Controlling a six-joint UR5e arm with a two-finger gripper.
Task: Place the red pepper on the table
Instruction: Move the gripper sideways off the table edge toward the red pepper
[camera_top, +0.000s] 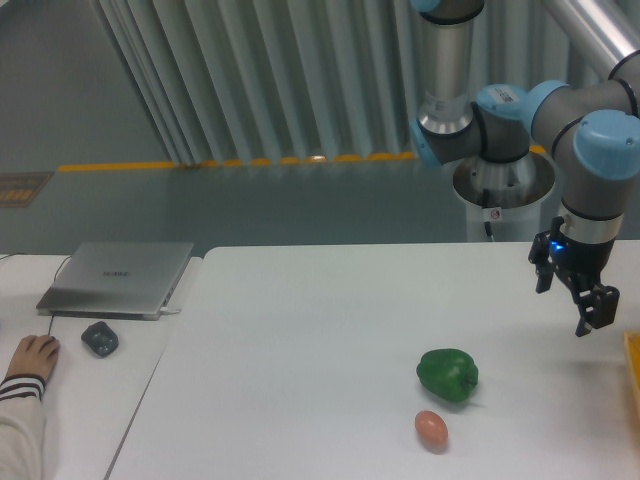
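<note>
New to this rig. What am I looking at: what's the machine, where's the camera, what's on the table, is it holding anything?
One picture, from a fixed camera facing the table from the front and slightly above. The machine is a jointed arm in grey and light blue at the upper right. Its black two-fingered tool hangs above the right end of the large white table. Nothing shows between the fingers; whether they are open or shut I cannot tell from this angle.

On the table lie a green pepper and, just in front of it, a small orange-pink egg-shaped thing. An orange edge shows at the right border. No red pepper is in view.

On the smaller desk at left: a closed silver laptop, a dark mouse, and a person's hand.
</note>
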